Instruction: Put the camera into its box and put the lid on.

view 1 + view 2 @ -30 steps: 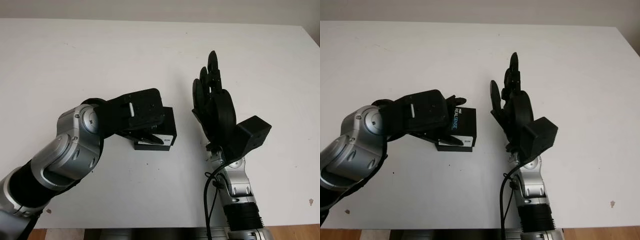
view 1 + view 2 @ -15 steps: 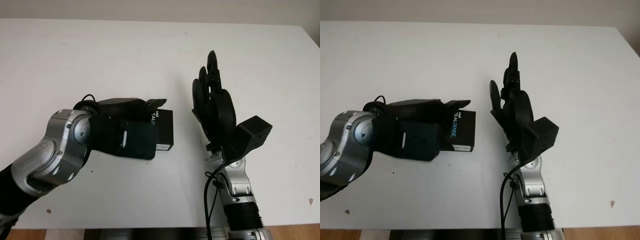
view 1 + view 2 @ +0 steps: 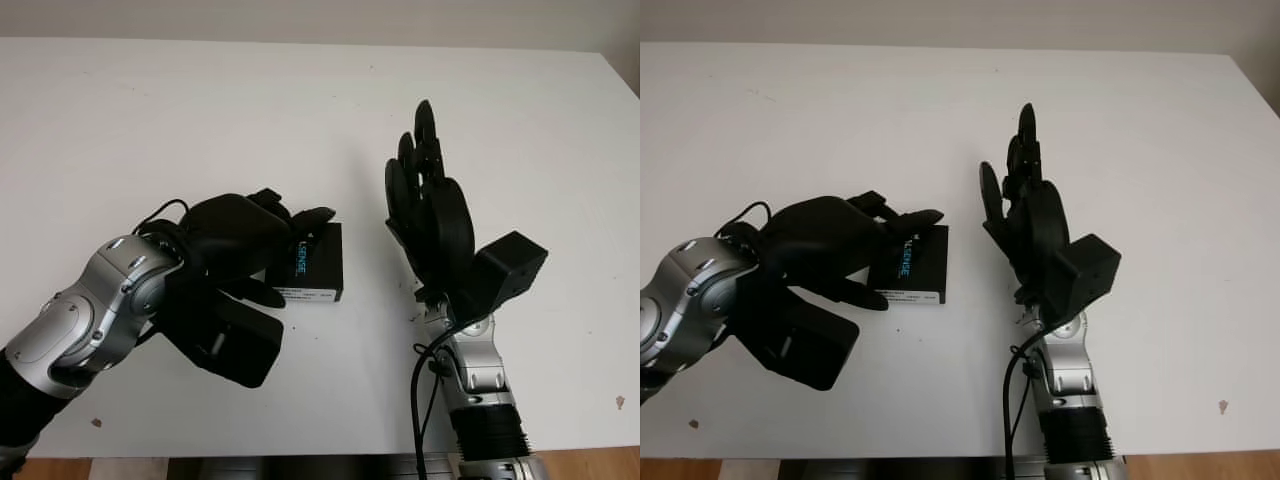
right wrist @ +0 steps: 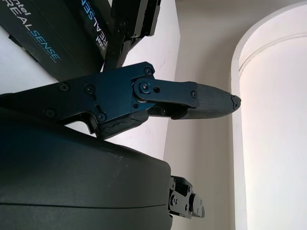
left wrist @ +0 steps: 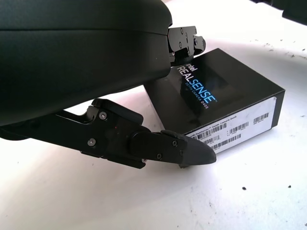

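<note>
Left hand (image 3: 262, 243) fingers straddling one closed box (image 3: 314, 262); right hand (image 3: 432, 215) open, beside.

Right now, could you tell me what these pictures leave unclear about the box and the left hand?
- Box contents: closed lid hides whether the camera is inside, all views.
- Box's left end: covered by the left hand in both eye views.
- Left hand's grip: finger contact with the box unclear, left wrist view.
</note>
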Robot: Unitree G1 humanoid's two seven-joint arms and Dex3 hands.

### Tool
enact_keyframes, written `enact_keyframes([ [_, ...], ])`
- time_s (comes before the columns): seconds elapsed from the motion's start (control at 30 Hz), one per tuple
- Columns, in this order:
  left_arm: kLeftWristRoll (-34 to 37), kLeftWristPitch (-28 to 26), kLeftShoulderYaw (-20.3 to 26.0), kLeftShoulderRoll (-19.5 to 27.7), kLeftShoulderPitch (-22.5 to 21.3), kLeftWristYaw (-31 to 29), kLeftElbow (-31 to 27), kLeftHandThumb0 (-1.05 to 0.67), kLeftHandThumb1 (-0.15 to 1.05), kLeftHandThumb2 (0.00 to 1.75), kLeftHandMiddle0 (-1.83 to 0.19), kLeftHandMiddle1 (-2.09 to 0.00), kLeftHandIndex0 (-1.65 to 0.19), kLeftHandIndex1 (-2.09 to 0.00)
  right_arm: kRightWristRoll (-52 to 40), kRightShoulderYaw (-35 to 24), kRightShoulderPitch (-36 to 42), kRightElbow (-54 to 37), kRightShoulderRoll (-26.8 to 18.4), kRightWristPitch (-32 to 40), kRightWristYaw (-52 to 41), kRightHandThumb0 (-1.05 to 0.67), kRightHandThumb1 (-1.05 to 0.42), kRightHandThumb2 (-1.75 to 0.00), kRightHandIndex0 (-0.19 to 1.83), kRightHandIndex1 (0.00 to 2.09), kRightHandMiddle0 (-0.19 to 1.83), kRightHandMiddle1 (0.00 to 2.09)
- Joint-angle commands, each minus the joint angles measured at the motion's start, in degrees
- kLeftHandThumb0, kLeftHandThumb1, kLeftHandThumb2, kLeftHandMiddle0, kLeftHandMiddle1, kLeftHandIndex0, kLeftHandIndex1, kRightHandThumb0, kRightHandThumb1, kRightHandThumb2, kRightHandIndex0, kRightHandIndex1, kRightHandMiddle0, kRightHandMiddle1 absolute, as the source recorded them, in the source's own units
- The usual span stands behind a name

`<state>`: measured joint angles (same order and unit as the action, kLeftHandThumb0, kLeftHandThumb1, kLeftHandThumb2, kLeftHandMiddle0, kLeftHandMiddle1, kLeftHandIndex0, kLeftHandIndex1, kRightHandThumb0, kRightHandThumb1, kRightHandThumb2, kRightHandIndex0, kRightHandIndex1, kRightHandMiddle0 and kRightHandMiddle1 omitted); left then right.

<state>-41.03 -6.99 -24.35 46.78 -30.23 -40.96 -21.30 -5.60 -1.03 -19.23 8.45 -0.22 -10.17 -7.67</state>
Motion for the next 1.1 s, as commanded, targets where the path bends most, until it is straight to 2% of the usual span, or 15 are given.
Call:
enact_keyframes([
  [0.0, -1.6, -1.2, 1.1, -0.6, 0.7, -2.1, -0.7, -0.61, 1.05, 0.29, 0.19, -0.09, 0.19, -0.06, 0.0, -0.2, 0.2, -0.9, -0.8, -0.1, -0.3, -0.76, -1.05, -0.47, -0.19, 0.0, -0.19, 0.0],
  [0.1, -3.2, -3.1, 1.8, -1.4, 0.9, -5.2, -0.8, -0.66, 1.05, 0.41, 0.19, -0.01, 0.19, -0.01, -0.4, -0.5, 0.1, -0.8, -1.1, 0.0, -0.8, -0.76, -1.05, -0.47, -0.19, 0.0, -0.19, 0.0],
  [0.23, -1.7, -5.5, 3.5, -2.3, 1.3, -8.6, 0.2, -0.69, 1.05, 0.53, 0.19, 0.0, 0.19, 0.0, -0.2, -0.7, 0.1, -1.1, -1.7, 0.5, -1.0, -0.77, -1.05, -0.46, -0.19, 0.0, -0.19, 0.0],
  [0.33, 0.9, -7.0, 4.9, -3.0, 1.5, -11.0, 0.9, -0.72, 1.05, 0.58, 0.19, 0.0, 0.19, 0.0, -0.2, -0.8, 0.1, -1.3, -2.1, 0.7, -1.1, -0.77, -1.05, -0.46, -0.19, 0.0, -0.19, 0.0],
  [0.57, 9.3, -10.7, 9.8, -5.2, 3.1, -11.1, 1.7, -0.82, 1.05, 0.62, 0.19, 0.0, 0.19, 0.0, 0.2, -0.9, -0.2, -1.5, -3.4, 1.3, -1.9, -0.76, -1.05, -0.46, -0.19, 0.0, -0.19, 0.0],
  [0.8, 24.8, -17.1, 20.5, -8.0, 5.4, -9.8, -1.4, -0.86, 1.05, 0.62, 0.19, 0.0, 0.19, 0.0, 0.3, -1.1, -0.7, -1.1, -4.2, 2.0, -2.0, -0.78, -1.05, -0.46, -0.19, 0.0, -0.19, 0.0],
  [0.9, 35.4, -22.3, 26.9, -9.1, 5.3, -11.2, -1.5, -0.89, 1.05, 0.64, 0.19, 0.0, 0.19, 0.0, 1.3, -1.0, -1.1, -1.0, -4.9, 2.2, -1.9, -0.78, -1.05, -0.48, -0.19, 0.0, -0.19, 0.0],
  [1.07, 44.0, -23.6, 32.2, -10.3, 6.2, -7.1, -0.4, -0.89, 1.05, 0.68, 0.19, 0.0, 0.19, 0.0, 2.3, -1.1, -1.5, -1.3, -5.3, 2.8, -1.1, -0.77, -1.05, -0.52, -0.19, 0.0, -0.19, 0.0],
])
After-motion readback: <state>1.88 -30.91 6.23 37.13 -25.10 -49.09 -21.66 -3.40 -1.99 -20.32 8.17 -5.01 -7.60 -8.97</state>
